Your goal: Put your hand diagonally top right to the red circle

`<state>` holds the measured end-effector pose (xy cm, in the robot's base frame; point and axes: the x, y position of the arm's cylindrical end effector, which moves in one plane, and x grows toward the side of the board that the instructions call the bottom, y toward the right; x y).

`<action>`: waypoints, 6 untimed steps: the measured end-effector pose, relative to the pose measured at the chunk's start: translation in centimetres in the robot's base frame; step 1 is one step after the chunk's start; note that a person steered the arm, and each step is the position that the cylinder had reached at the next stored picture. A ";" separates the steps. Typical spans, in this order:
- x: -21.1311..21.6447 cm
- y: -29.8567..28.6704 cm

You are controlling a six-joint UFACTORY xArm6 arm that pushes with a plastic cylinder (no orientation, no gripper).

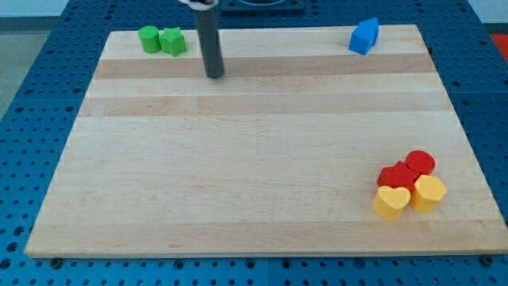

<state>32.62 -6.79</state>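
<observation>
The red circle (421,162) lies near the view's bottom right, touching a red star-like block (398,175) just to its lower left. My tip (214,75) is far off at the view's upper left, on the board, to the lower right of the green blocks. It touches no block. The rod rises from the tip to the view's top edge.
A yellow heart (391,202) and a yellow hexagon (429,192) sit below the red blocks. A green circle (148,38) and a green star-like block (172,40) sit at the top left. Blue blocks (364,36) sit at the top right. The wooden board (254,159) rests on a blue pegboard.
</observation>
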 end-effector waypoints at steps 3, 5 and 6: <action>8.5 15.6; 10.9 27.9; 12.7 33.1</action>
